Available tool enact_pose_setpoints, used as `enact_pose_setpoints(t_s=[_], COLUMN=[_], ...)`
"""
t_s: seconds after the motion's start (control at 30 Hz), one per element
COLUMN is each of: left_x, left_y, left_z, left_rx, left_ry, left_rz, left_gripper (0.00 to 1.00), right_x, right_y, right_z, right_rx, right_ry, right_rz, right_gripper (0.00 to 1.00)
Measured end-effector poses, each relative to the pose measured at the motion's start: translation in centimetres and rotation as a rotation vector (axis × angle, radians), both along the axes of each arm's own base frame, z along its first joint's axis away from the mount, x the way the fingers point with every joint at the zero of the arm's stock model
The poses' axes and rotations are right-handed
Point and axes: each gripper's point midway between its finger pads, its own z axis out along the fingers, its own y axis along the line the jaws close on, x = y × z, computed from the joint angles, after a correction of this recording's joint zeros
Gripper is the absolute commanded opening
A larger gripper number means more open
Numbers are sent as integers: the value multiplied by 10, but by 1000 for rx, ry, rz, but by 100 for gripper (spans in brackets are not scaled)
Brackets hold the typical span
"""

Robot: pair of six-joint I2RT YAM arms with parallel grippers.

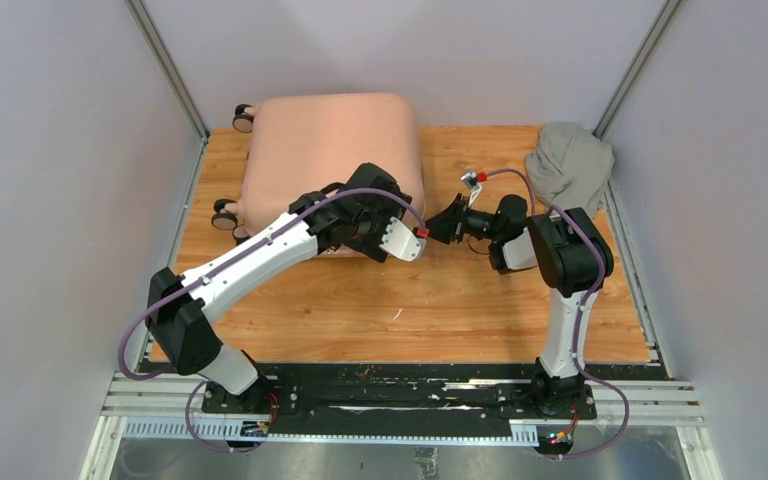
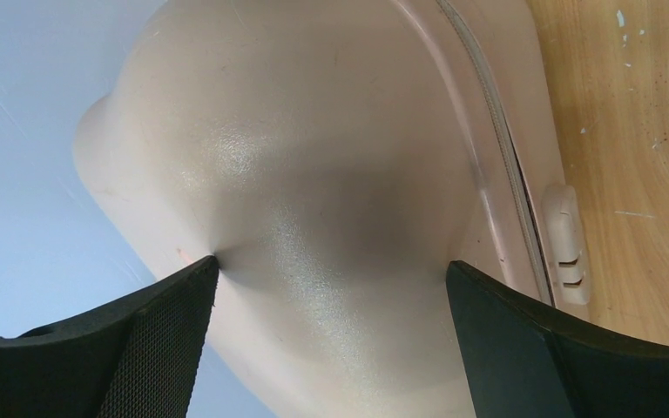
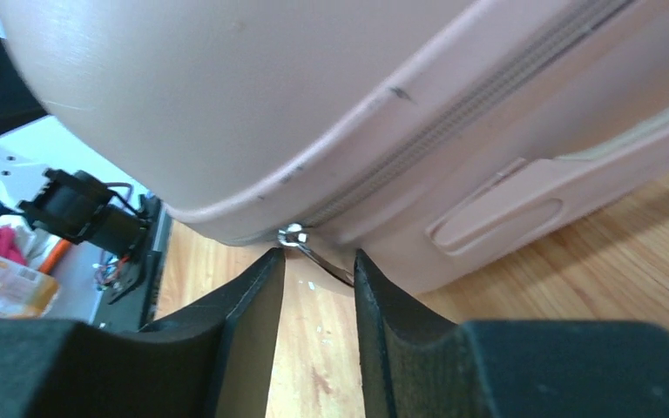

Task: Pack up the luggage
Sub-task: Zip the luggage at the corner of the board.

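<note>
Now the pink suitcase (image 1: 330,150) lies shut at the counter's (image 1: 440,310) upper left, left hand (image 2: 331,266) spread wide on its shell. Right hand (image 3: 318,257), narrowly parted, should pinch the zipper pull (image 3: 294,233) squarely before dragging.

The suitcase (image 1: 330,150) is showing a plain pale pink shell with a matching pink zipper band and black wheels (image 1: 243,118), while the surface (image 1: 440,310) is showing warm orange-brown wood grain. The cloth (image 1: 570,165) is looking plain grey. The left arm (image 1: 250,262) and right arm (image 1: 563,335) are wearing white and black casings with purple cables (image 1: 135,340), and their jaws are showing black, the left pair with a fine mesh pattern.
</note>
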Motion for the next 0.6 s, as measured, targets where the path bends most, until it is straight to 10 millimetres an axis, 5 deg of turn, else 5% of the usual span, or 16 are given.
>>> enact_pose_setpoints(t_s=[0.13,0.4,0.6], left_x=[-3,-21,-20], left_y=[-4,-32,-41], left_z=[0,-9,-12], left_rx=[31,86,82], left_ry=[-21,-50,-48], left_rz=[-37,-176,-183], left_gripper=[100,100,100], right_x=[-4,-6,-8], right_y=[1,3,4], right_z=[8,12,15], right_rx=[18,28,33], right_ry=[-11,18,20], right_rz=[24,48,63], right_gripper=[35,1,0])
